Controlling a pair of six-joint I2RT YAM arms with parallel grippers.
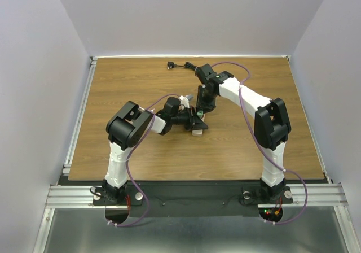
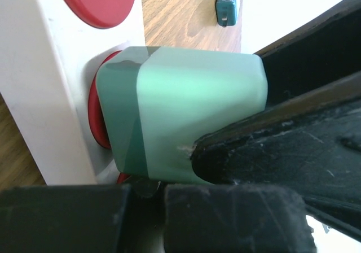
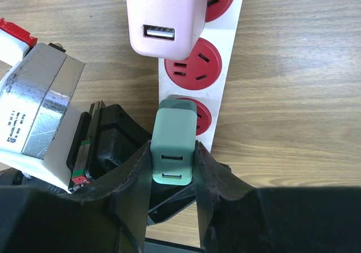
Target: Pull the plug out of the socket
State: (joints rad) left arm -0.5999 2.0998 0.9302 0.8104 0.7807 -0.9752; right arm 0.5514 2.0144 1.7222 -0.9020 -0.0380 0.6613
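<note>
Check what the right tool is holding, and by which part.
The green plug, pinched across its two long sides by the right tool, while plugged into the socket.

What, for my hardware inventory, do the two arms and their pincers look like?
Both the left arm and right arm have white links, bulky black joint housings and looping purple cables. The right pincer has black fingers. A silver camera housing sits at the left arm's wrist.

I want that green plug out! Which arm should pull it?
Probably the right: the right gripper hugs the green plug on both sides while it sits in the socket. The left gripper sits beside the socket's end.
</note>
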